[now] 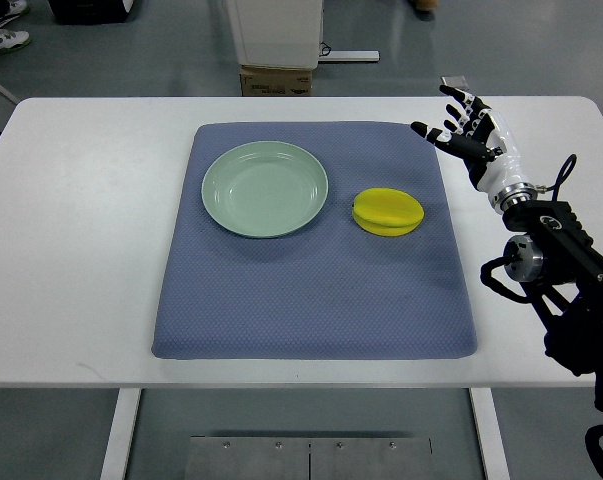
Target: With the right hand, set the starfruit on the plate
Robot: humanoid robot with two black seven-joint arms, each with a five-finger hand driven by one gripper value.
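A yellow starfruit lies on the blue mat, just right of the pale green plate. The plate is empty. My right hand is over the white table at the mat's far right corner, above and to the right of the starfruit. Its fingers are spread and hold nothing. The right arm comes in from the lower right edge. The left hand does not show.
The white table carries the mat in its middle. A cardboard box and a white stand base sit on the floor beyond the table's far edge. A person's shoe shows at the top left.
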